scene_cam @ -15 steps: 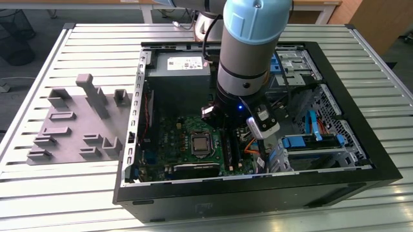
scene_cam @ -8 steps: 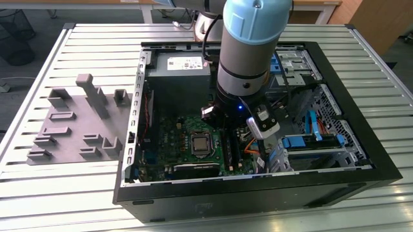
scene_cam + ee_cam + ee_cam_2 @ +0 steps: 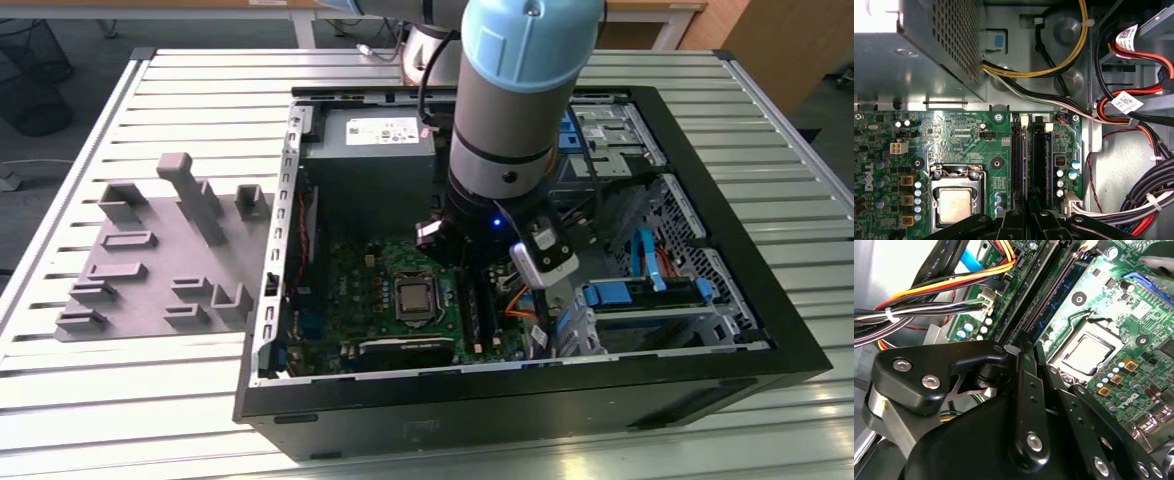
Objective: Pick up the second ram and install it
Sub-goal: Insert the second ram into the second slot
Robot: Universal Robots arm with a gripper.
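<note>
Black gripper fingers sat pinched together on the second ram as I watched, the stick standing on edge in a motherboard slot right of the processor socket. Around it lay the green motherboard inside the open computer case.

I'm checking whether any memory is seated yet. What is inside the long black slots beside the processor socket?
In the first wrist view, a dark bluish ram stick stands in one slot; another slot holds one too. The tool covers their near ends.
</note>
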